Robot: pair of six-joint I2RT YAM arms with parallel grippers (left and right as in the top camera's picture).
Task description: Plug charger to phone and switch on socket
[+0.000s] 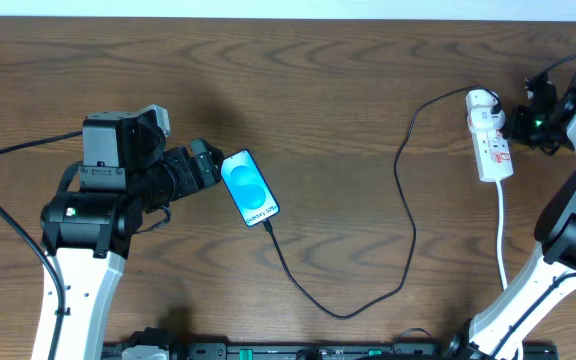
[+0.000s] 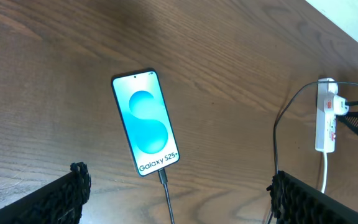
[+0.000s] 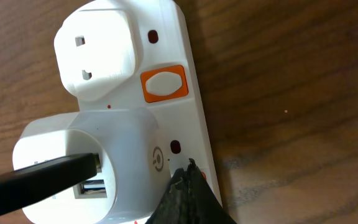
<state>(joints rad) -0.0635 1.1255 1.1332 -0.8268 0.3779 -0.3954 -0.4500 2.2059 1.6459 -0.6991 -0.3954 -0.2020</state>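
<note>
The phone (image 1: 250, 187) lay face up on the desk (image 1: 348, 90), left of centre in the overhead view, its screen lit blue and cyan. The charger (image 1: 408, 215) was seated in the phone's lower edge. Its black cable ran to the lower middle of the frame, looped upward and reached the socket (image 1: 490, 140) at the upper right. The left claw (image 1: 211, 168) hung well above the desk, jaws spread wide and holding nothing. In its wrist view the fingers (image 2: 67, 196) sat at the bottom corners, clear of the phone. The right claw (image 3: 190, 190) was closed tight with nothing gripped, its tip over the socket's face just beside the white adapter (image 3: 86, 162). Contact with the strip could not be confirmed. An orange switch (image 3: 163, 84) sat higher in that frame, beside a rounded white plug (image 3: 98, 53)
</note>
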